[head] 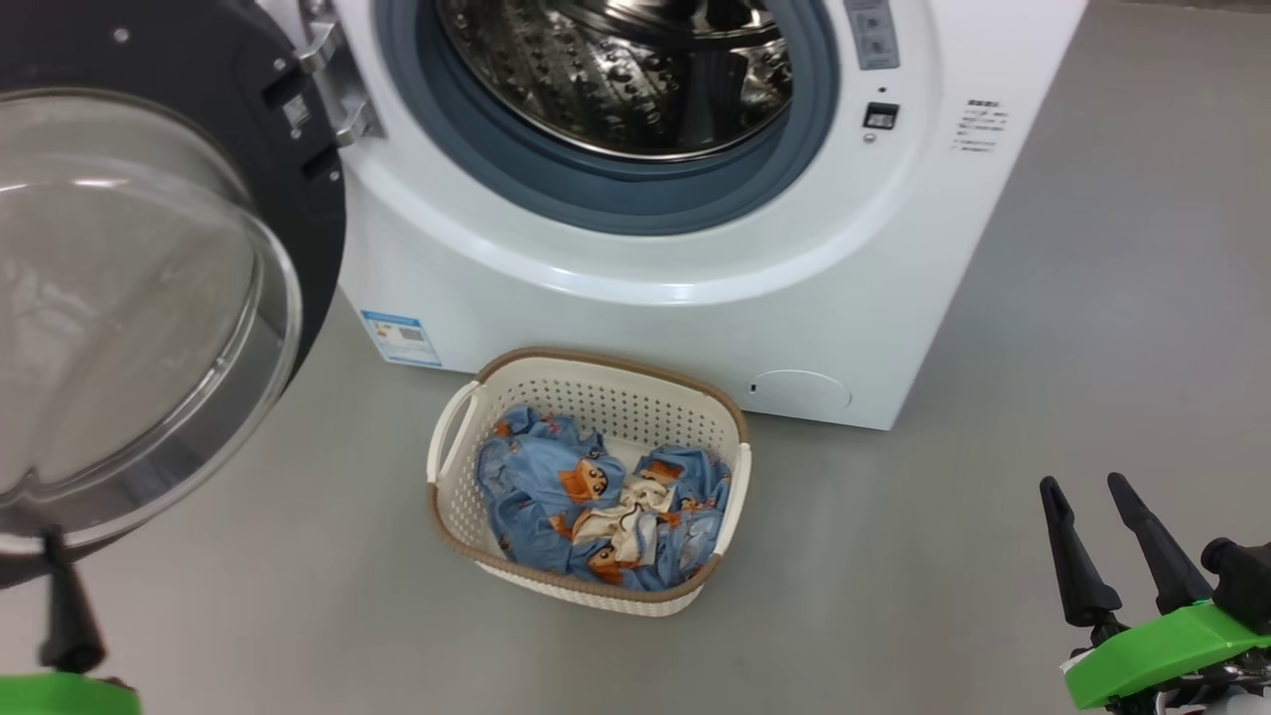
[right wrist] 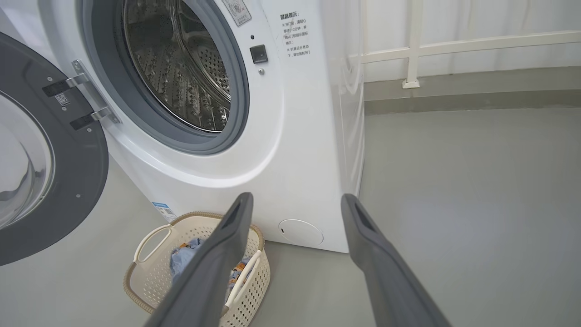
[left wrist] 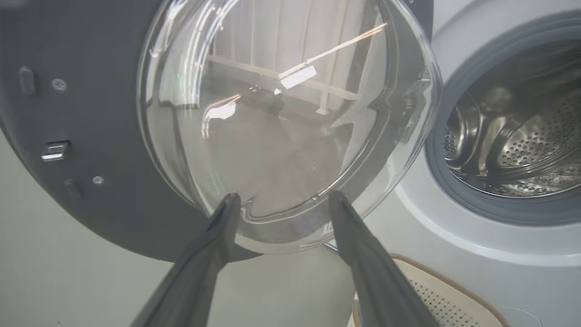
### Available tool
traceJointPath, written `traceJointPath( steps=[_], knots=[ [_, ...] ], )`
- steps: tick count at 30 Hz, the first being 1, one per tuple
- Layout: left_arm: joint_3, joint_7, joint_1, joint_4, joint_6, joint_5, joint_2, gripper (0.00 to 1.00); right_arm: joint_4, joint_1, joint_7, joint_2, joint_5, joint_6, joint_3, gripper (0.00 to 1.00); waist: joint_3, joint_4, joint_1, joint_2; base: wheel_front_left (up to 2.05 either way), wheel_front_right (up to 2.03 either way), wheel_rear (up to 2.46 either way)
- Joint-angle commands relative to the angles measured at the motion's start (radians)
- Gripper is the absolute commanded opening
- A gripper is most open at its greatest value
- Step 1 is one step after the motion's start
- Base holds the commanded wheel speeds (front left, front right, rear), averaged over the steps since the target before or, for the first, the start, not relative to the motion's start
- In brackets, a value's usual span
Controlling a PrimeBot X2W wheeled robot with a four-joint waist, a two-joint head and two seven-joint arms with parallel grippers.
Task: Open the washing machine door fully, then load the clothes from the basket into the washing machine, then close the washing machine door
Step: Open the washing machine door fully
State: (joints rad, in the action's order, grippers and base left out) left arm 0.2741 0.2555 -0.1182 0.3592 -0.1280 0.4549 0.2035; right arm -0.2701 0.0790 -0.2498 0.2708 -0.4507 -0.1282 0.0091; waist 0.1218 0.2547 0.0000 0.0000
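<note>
Washing machine door (head: 139,318) stands swung open at 9 o'clock in the head view, hinged at its 2 o'clock edge to the washing machine (head: 645,328), which fills 12 o'clock. Its black rim ends well apart from the basket (head: 616,402), with a strip of bare grey floor (head: 993,516) between them. The basket sits at 6 o'clock of the drum (head: 635,70), just beside the machine's white front, and the clothes (head: 596,501) lie bunched inside it below the rim. From the basket round to 3 o'clock and 5 o'clock the floor runs open past the machine's corner.

The left gripper (left wrist: 281,200) has its fingers spread wide, the tips lying against the lower edge of the door's glass bowl in the left wrist view; whether they touch it I cannot tell. The right gripper (head: 1082,485) hangs at 4 o'clock in the head view, fingers spread and holding nothing, well apart from the basket.

A blue label sticker (head: 400,338) sits at the machine's 7 o'clock corner, its print too small to read. At 3 o'clock of the opening, beyond the black latch socket (head: 881,116), are lines of Chinese text (right wrist: 295,34), too fine to make out. A small code label (right wrist: 62,99) is on the door's rim by the upper hinge.
</note>
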Motion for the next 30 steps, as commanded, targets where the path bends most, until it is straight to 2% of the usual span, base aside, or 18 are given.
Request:
traceJointPath(
  steps=[1,17,30],
  knots=[
    [0.011,0.006,0.002,-0.039,-0.003,0.002,0.037,1.00,0.024,-0.008,-0.012,0.010,-0.015,-0.003,0.016,1.00,-0.015,-0.026,0.0000,0.0000,0.00,0.00,0.00],
    [-0.209,0.006,0.028,-0.139,-0.003,0.060,0.048,1.00,0.034,-0.002,-0.012,-0.001,-0.015,-0.003,-0.007,1.00,-0.009,-0.193,0.0000,0.0000,0.00,0.00,0.00],
    [-0.287,0.006,0.005,-0.150,-0.003,0.076,0.063,1.00,0.038,0.008,-0.012,-0.010,-0.016,-0.003,-0.020,1.00,0.009,-0.301,0.0000,0.0000,0.00,0.00,0.00]
  ],
)
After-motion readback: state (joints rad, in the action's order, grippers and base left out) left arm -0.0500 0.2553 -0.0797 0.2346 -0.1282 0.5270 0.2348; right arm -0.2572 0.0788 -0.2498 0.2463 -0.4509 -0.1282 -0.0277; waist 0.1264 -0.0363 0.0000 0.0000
